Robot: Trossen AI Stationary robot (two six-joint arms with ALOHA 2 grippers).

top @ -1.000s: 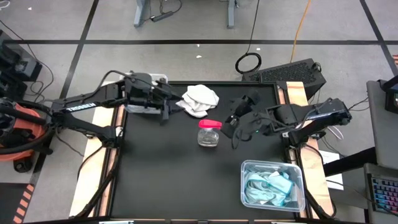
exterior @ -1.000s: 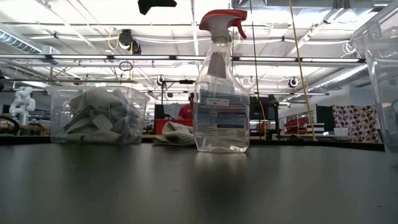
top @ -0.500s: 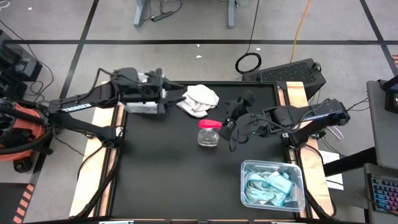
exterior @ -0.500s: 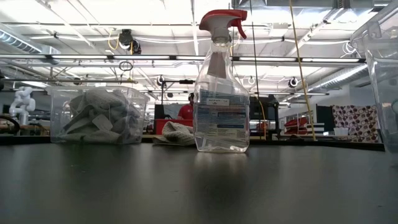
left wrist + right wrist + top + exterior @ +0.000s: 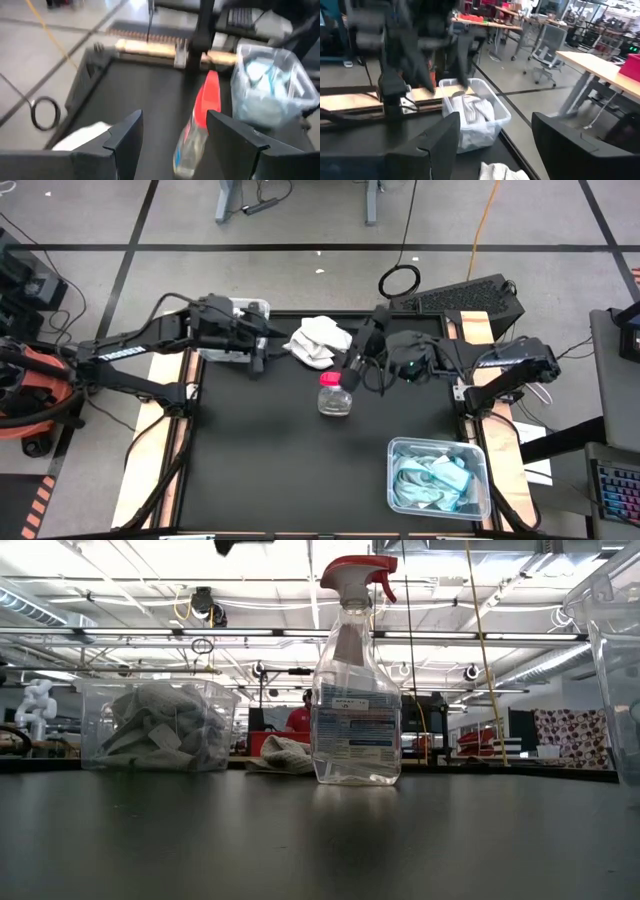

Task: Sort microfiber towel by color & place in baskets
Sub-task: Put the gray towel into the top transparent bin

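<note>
The black surface [image 5: 260, 460] is the biggest thing here. On it sit two clear bins. One bin [image 5: 437, 476] is at the near right corner w/ light blue cloths [image 5: 430, 482] in it. The other bin [image 5: 157, 724] is at the far left edge, under the left arm, w/ white-grey cloths [image 5: 160, 730] inside.

Between the arms, near the far edge, lies one white cloth [image 5: 320, 340] in a loose heap. It touches no bin. It probably goes w/ the white-grey ones in the far left bin.

Next to it, a bit nearer the middle, stands a spray bottle [image 5: 337, 393] w/ a red top.

The left hand [image 5: 262, 350] is just beside the cloth, over the far left bin. Its fingers [image 5: 125, 140] are apart & hold nothing. The right hand [image 5: 357, 355] is close to the cloth on the other side, above the bottle. Its fingers [image 5: 442, 142] are apart too, nothing in them.

The cloth looks soft, light & floppy. It won't break or slip much, but it will droop & may unfold when lifted. Best to pinch a raised fold on top of the heap, not a thin edge. Watch the bottle: it looks easy to bump.
</note>
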